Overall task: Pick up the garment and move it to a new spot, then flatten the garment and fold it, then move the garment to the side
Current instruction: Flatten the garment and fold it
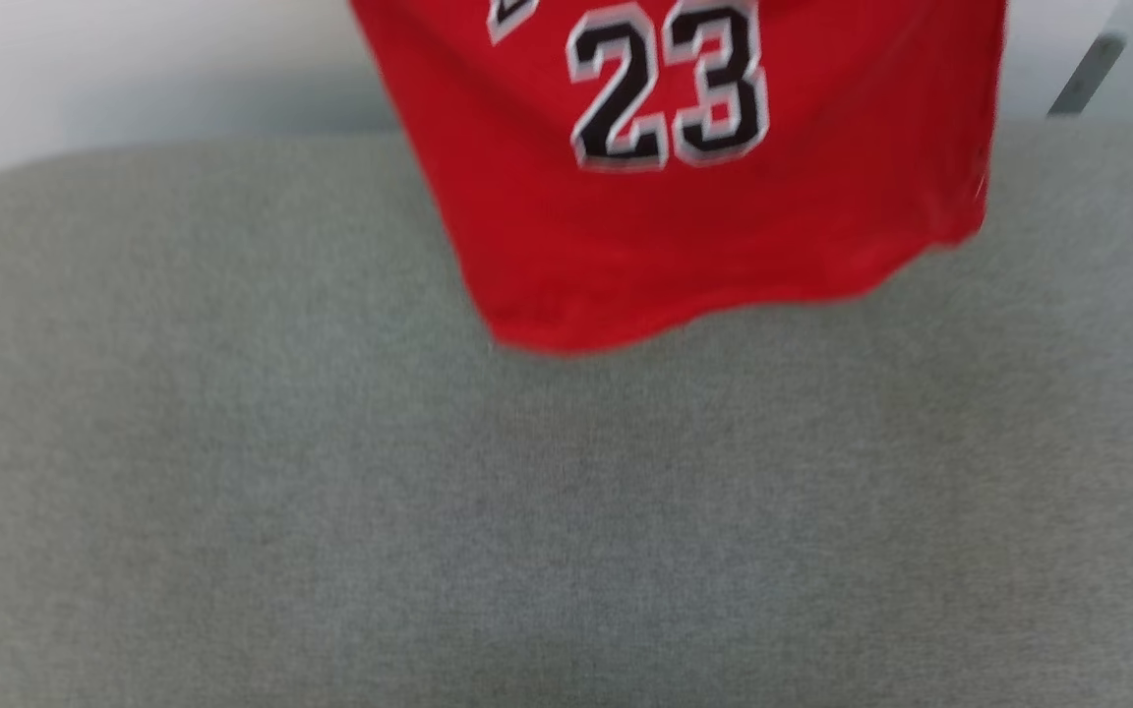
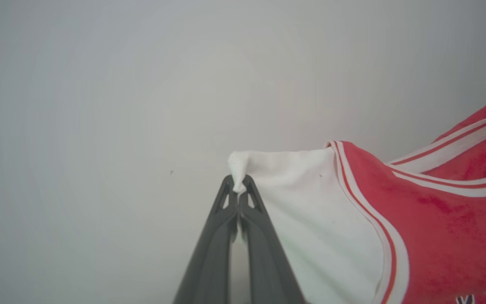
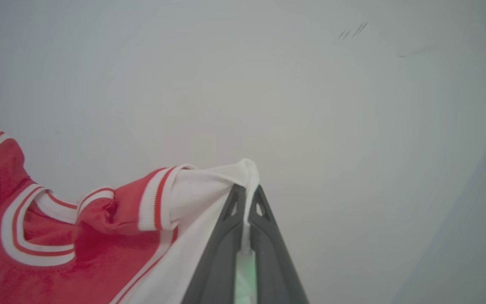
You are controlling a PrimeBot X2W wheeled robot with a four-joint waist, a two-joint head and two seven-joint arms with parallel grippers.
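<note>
one number [image 1: 667, 88], "23", shows on the garment [image 1: 724, 256].

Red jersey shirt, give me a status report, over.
Both shut on white sleeve tips: left tool, right tool. Hanging spread between them: red jersey shirt numbered 23, hem over grey fabric surface. Nothing seen in the way.

Left hand [image 2: 238, 182] and right hand [image 3: 248, 190] have slim dark-grey cut-out fingers [image 2: 215, 240].
</note>
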